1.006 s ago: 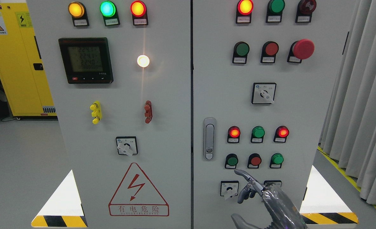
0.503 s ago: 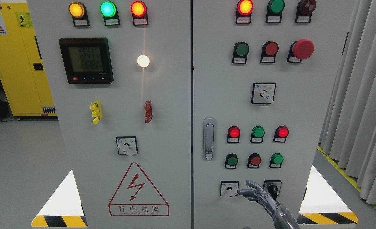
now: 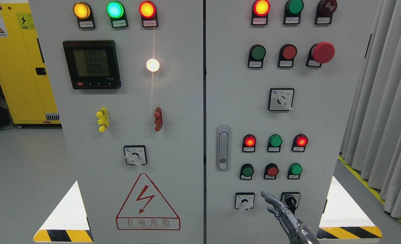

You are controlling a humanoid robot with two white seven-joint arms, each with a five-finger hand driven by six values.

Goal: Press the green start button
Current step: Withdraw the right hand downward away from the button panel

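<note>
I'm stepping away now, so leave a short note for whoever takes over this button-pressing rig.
Right hand: open, fingers nearly straight, holding nothing, low on the right cabinet door, between the two bottom switches.
Left hand: not in view.
Green buttons and sit in the row just above the fingertips; neither is touched.
Done: nothing pressed that shows.
Left: raise a finger to the green start button and press; labels too small to read.

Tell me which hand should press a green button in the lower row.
Right. The right hand is already raised at the panel, fingers extended just below the row with two green buttons. The left hand is not in view.
</note>
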